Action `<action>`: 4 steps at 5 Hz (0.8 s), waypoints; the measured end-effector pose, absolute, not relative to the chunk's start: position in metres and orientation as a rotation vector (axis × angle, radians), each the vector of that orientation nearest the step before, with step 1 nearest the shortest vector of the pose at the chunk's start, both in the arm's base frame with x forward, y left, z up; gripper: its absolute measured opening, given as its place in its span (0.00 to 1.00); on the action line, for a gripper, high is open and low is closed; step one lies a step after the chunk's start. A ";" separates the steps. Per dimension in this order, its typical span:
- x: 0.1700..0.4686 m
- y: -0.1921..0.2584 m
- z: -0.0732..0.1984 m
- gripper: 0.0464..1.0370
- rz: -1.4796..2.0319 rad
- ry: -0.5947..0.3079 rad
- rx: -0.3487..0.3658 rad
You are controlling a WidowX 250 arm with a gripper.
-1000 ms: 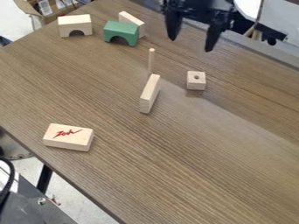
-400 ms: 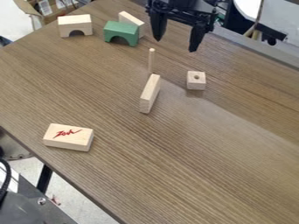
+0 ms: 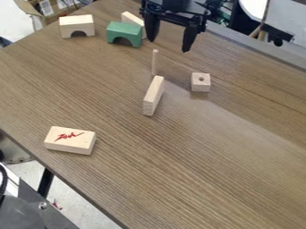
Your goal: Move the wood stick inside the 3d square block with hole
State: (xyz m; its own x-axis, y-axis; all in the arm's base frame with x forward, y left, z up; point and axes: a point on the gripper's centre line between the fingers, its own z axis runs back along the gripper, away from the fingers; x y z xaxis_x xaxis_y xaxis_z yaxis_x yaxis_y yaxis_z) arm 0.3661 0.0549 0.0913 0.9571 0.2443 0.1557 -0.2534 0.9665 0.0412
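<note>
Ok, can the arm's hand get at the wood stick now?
Probably yes: the hand hangs open near the wood stick, which stands upright, top uncovered. The narrow block close to its foot could hinder a low grip.

The top edge cuts off the arm (image 3: 177,3) above the gripper (image 3: 168,45). The green arch (image 3: 124,30) hides the lower part of the plank (image 3: 130,18) behind it. The table (image 3: 197,156) runs past the bottom and right edges. The hole in the square block (image 3: 201,85) is too small to tell its depth.
</note>
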 end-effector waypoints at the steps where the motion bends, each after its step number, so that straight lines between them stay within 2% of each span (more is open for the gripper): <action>1: 0.370 0.066 0.088 0.96 0.277 -0.142 0.071; 3: 0.372 0.080 0.073 0.96 0.309 -0.103 0.078; 4: 0.374 0.078 0.065 0.93 0.314 -0.084 0.064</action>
State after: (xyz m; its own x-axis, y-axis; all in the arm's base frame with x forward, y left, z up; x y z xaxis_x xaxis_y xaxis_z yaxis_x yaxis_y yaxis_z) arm 0.3742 0.0785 0.0650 0.9478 0.3052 0.0926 -0.3106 0.9492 0.0500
